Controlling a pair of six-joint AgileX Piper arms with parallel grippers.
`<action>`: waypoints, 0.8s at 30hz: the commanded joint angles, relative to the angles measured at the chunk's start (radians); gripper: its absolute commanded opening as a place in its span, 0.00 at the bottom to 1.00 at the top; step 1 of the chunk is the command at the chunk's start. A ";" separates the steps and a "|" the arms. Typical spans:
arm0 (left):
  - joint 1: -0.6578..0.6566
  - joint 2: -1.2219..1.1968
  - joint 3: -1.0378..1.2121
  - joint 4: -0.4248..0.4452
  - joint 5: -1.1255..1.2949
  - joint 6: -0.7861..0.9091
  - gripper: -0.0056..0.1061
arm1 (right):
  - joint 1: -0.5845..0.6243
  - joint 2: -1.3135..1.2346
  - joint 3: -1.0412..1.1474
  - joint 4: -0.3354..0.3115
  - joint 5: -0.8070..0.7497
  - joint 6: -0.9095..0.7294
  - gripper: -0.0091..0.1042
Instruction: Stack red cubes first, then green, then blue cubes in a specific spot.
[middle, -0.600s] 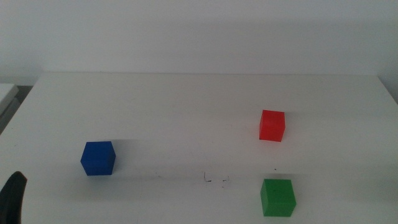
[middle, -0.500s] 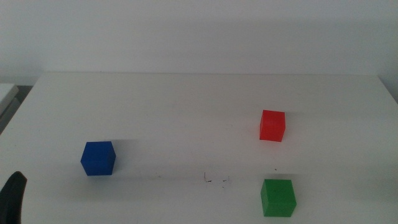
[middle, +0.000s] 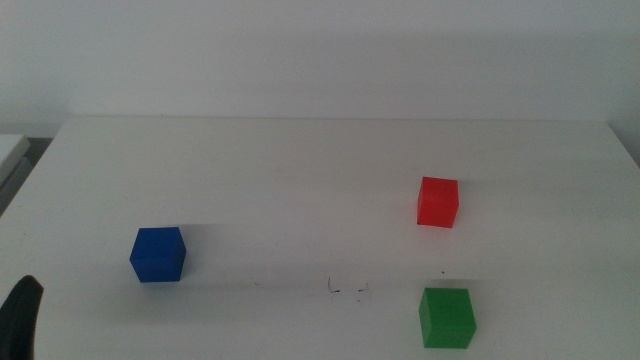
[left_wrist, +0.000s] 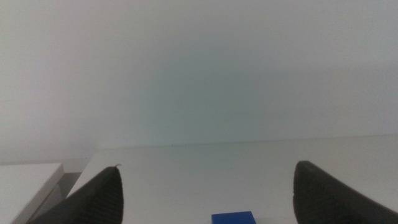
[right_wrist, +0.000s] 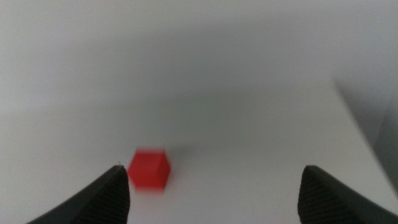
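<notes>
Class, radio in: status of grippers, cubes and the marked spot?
Left gripper and right gripper open, empty. Red cube, green cube, blue cube apart, unstacked. Marked spot bare.

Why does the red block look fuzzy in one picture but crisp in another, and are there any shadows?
In the right wrist view the red block is smeared and soft-edged, whether from motion or focus I cannot tell. In the middle view the same red block is crisp, and the blue block and green block cast only faint, soft shadows. The left wrist view is hazy, with just the blue block's top showing.
</notes>
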 joint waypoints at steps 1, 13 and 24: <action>-0.004 -0.004 0.000 -0.002 -0.011 -0.003 0.89 | 0.003 0.111 -0.121 0.010 0.188 0.000 0.89; -0.004 -0.004 0.000 -0.002 -0.011 -0.003 0.89 | 0.003 0.289 -0.219 0.017 0.266 0.000 0.89; -0.004 -0.004 0.000 -0.002 -0.011 -0.003 0.89 | 0.017 0.531 -0.434 0.079 0.447 0.056 0.89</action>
